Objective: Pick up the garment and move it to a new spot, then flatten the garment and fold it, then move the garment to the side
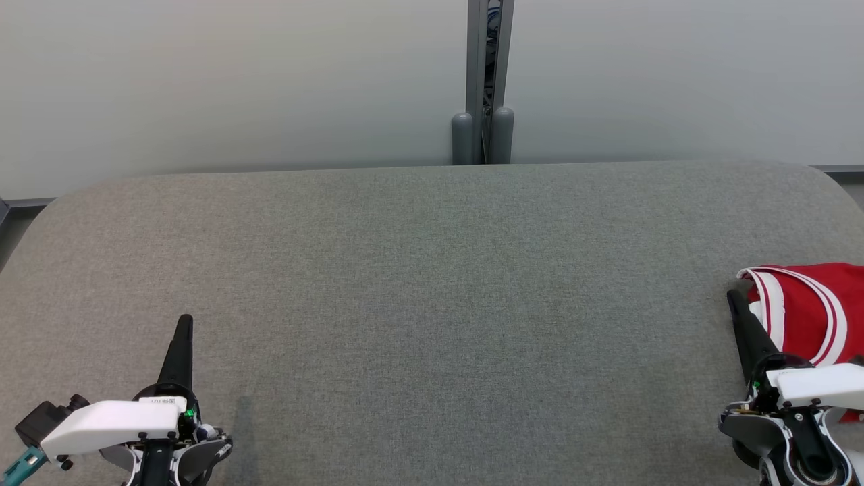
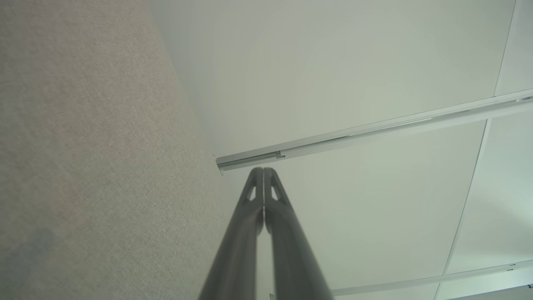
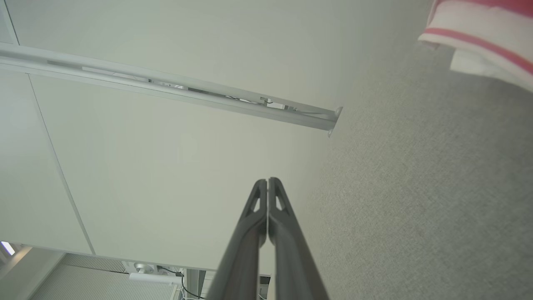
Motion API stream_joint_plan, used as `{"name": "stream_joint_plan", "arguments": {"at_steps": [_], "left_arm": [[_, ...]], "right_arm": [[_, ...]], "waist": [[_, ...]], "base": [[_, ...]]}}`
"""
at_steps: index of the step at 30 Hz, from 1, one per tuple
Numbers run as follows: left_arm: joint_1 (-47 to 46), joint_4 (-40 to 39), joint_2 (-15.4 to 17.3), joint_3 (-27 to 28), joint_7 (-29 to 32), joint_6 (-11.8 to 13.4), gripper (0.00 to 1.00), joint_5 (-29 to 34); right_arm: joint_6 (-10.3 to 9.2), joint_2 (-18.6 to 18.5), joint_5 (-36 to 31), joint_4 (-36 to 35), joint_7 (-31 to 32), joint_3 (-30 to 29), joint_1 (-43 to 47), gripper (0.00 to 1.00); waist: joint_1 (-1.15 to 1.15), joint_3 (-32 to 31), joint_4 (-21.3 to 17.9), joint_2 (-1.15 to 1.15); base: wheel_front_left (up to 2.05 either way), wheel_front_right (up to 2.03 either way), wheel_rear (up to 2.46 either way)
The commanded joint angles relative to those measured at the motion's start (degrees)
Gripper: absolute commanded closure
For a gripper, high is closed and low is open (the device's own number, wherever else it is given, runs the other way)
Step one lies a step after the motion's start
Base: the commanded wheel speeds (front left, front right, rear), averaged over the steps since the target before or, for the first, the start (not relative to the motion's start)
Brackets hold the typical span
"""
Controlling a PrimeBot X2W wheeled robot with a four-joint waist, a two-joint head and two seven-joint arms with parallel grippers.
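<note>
The garment (image 1: 813, 307) is red with white stripes and lies folded at the far right edge of the grey table (image 1: 432, 304), partly cut off by the frame. In the right wrist view a corner of the garment (image 3: 483, 33) shows at the top right. My right gripper (image 1: 731, 295) is shut and empty, its tip just left of the garment's edge and apart from it; its fingers (image 3: 266, 183) are pressed together. My left gripper (image 1: 185, 320) is shut and empty at the lower left, far from the garment, with both fingers (image 2: 263, 171) closed tip to tip.
A pale partition wall (image 1: 236, 81) runs behind the table, split by a grey post (image 1: 483, 81) at the middle back. The table's rounded corners show at back left and back right.
</note>
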Motion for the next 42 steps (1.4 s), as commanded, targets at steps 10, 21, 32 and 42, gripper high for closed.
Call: {"name": "stream_joint_plan", "arguments": {"at_steps": [10,21,32,42], "left_arm": [[-1.96,0.42,-0.78,2.04,1.07,-1.84,1.00,-3.53],[-2.52,0.93,-1.58,3.44,1.92,-3.17,1.00,-6.45],[-2.83,1.18,-2.07,4.22,2.48,-3.85,1.00,-7.83],[-2.83,1.17,-2.10,4.27,2.53,-3.85,1.00,-7.77]], "right_arm": [[0.02,-0.55,5.02,0.49,1.10,-0.58,-1.51,1.00],[0.01,-0.60,8.72,0.97,1.78,-0.94,-2.00,1.00],[0.02,-0.62,10.83,1.23,2.15,-1.11,-2.16,1.00],[0.02,-0.63,10.84,1.22,2.15,-1.11,-2.16,1.00]], "waist": [[0.00,0.13,0.27,0.00],[0.00,0.25,0.52,0.00],[0.00,0.33,0.68,0.00],[0.00,0.33,0.68,0.00]], "base": [[0.00,0.00,0.00],[0.00,0.00,0.00],[0.00,0.00,0.00],[0.00,0.00,0.00]]}}
